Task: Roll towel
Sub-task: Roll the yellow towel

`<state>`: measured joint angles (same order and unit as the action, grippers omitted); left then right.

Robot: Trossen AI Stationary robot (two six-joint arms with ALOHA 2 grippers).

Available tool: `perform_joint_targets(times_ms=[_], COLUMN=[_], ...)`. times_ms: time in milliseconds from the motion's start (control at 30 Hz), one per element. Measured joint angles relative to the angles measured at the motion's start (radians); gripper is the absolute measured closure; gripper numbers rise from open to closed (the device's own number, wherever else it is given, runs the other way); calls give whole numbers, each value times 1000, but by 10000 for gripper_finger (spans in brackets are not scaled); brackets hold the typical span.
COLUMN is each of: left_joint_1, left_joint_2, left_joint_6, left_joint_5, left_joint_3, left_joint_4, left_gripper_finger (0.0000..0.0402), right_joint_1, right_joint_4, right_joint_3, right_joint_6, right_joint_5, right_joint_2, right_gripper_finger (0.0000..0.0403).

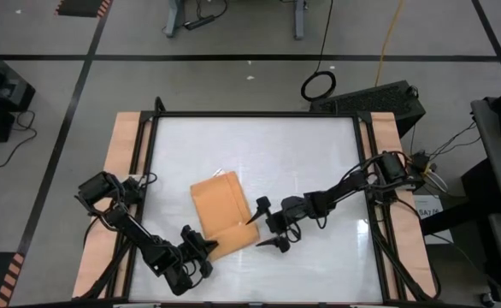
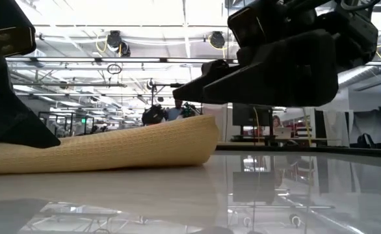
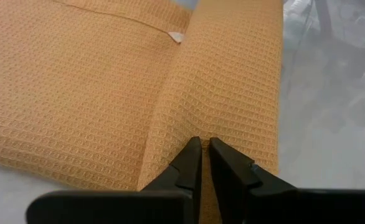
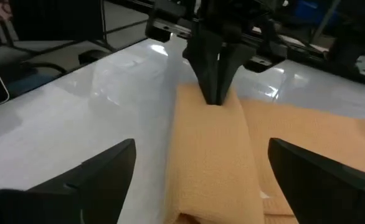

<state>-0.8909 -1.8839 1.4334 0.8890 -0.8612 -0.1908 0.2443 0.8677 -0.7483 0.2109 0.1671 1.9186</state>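
White tabletop (image 1: 302, 162): glossy surface framed in black, with wooden strips along its left and right edges; the low view shows room lights reflected in it. Towel (image 1: 223, 212): orange-tan waffle-weave cloth lying left of centre, nearer the front edge than the back; its front portion is turned over into a fold or partial roll across the cloth, the rest flat. The high view gives the overall outline; the low view adds the raised, rounded end of the fold (image 2: 197, 140); the left wrist view shows the small white tag (image 3: 176, 37) beside the fold line. Left gripper (image 1: 206, 246): at the left end of the fold, near the front edge; its fingers (image 3: 192, 163) are pressed almost together, pinching the folded cloth, seen most clearly in the left wrist view and, from the opposite end, in the right wrist view (image 4: 215, 84). Right gripper (image 1: 269, 224): at the right end of the fold, fingers (image 4: 101, 171) spread wide on either side of the fold's end, not touching the cloth; the low view shows it raised above the surface.
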Motion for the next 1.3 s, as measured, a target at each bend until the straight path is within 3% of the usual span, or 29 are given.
perform_joint_targets(times_ms=[167,433,733,1000,1200,1300], left_joint_1=[0,0,-5,-45,-50,-50], left_joint_2=[0,0,31,124,17,-33], left_joint_6=[-29,-35,-54,-238,-487,-497], left_joint_5=[-2,-2,-4,119,123,128], left_joint_3=[0,0,1,-59,-87,-102], left_joint_4=[-1,-3,1,15,126,107], left_gripper_finger=[362,362,356,287,212,170], right_joint_1=[-3,-7,-11,-14,-16,-16], right_joint_4=[40,66,34,28,22,18], right_joint_3=[-19,-93,-105,-105,-105,-105], right_joint_6=[-75,-73,-159,-184,-191,-196], right_joint_5=[68,12,14,13,13,15], right_joint_2=[67,207,225,224,225,225], right_gripper_finger=[46,46,50,51,51,51])
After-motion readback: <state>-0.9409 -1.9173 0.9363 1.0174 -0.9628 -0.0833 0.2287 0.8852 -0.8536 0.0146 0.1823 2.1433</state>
